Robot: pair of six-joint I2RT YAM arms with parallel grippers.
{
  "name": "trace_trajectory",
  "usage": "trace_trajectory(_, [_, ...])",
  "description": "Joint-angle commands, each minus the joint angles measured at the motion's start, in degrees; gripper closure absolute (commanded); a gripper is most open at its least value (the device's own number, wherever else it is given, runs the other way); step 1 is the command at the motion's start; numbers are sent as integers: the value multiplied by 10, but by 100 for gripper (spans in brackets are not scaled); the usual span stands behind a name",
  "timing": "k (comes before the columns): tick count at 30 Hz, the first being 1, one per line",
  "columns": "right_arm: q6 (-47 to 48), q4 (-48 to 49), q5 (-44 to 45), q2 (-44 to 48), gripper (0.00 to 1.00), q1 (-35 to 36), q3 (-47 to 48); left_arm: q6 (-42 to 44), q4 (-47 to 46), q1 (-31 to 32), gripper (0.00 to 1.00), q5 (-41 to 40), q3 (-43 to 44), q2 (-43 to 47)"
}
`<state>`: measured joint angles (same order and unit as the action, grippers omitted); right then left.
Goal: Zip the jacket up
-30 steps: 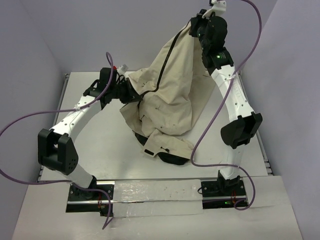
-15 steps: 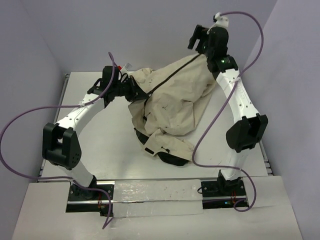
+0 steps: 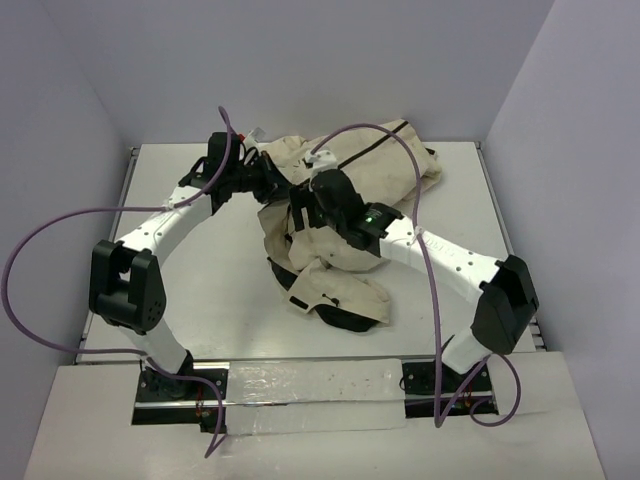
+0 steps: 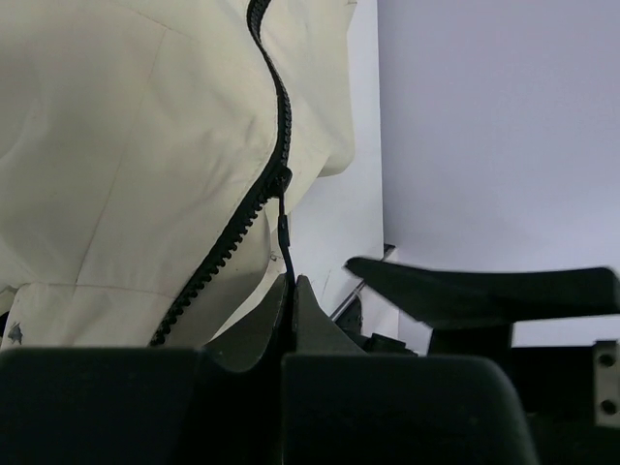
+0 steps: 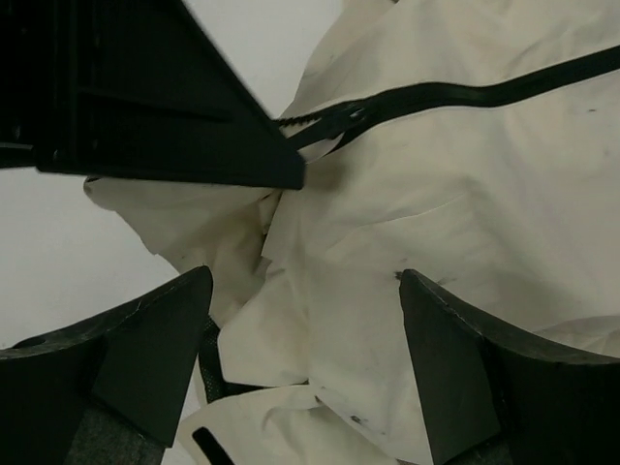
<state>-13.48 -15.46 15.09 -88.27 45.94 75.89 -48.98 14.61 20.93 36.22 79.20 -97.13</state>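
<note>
The beige jacket [image 3: 345,245] lies crumpled in the middle of the table, its dark zipper [image 3: 372,148] running toward the far right. My left gripper [image 3: 272,182] sits at the jacket's left edge. In the left wrist view it [image 4: 294,283] is shut on the thin black zipper pull [image 4: 285,232], which hangs from the slider [image 4: 281,180] on the jacket [image 4: 126,145]. My right gripper [image 3: 300,214] hovers over the cloth just right of the left one. In its own view it [image 5: 305,325] is open, with only jacket [image 5: 465,203] beneath and the zipper [image 5: 465,92] beyond.
The white table [image 3: 200,290] is boxed in by lilac walls on three sides. Purple cables [image 3: 60,235] loop off both arms. A metal rail [image 3: 310,385] at the near edge carries the arm bases. The left gripper's black body [image 5: 145,97] fills the right wrist view's upper left.
The right gripper let go of the jacket it held raised at the back, opened, and swung down and left beside the left gripper. The jacket collapsed onto the table. The left gripper kept its hold.
</note>
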Motion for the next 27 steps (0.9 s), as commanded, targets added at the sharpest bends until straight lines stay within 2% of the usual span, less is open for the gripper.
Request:
trace_trajectory(1, [-19, 25, 64, -22, 14, 19, 11, -12, -42, -1, 100, 17, 32, 1])
trace_trajectory(7, [-37, 49, 101, -67, 14, 24, 9, -16, -43, -2, 100, 18, 31, 5])
trace_trajectory(9, [-40, 62, 123, -83, 16, 24, 7, -18, -46, -3, 100, 20, 29, 5])
trace_trajectory(12, [-43, 78, 132, -97, 25, 23, 1, -20, -49, -3, 100, 22, 26, 5])
trace_trajectory(13, [-45, 85, 133, -101, 34, 23, 0, -22, -51, -3, 100, 24, 25, 6])
trace_trajectory(14, [-46, 87, 133, -105, 50, 23, 0, -24, -53, -4, 100, 26, 24, 6])
trace_trajectory(16, [-48, 94, 130, -102, 72, 23, -7, -23, -52, -5, 100, 26, 22, 8])
trace_trajectory(17, [-46, 100, 130, -86, 99, 24, -14, -22, -53, -5, 100, 25, 22, 9])
trace_trajectory(22, [-5, 172, 72, 13, 100, 24, -93, -18, -60, -16, 100, 26, 9, 8])
trace_trajectory(27, [61, 158, -50, 127, 100, 16, -147, -6, -74, -23, 100, 30, 3, -4])
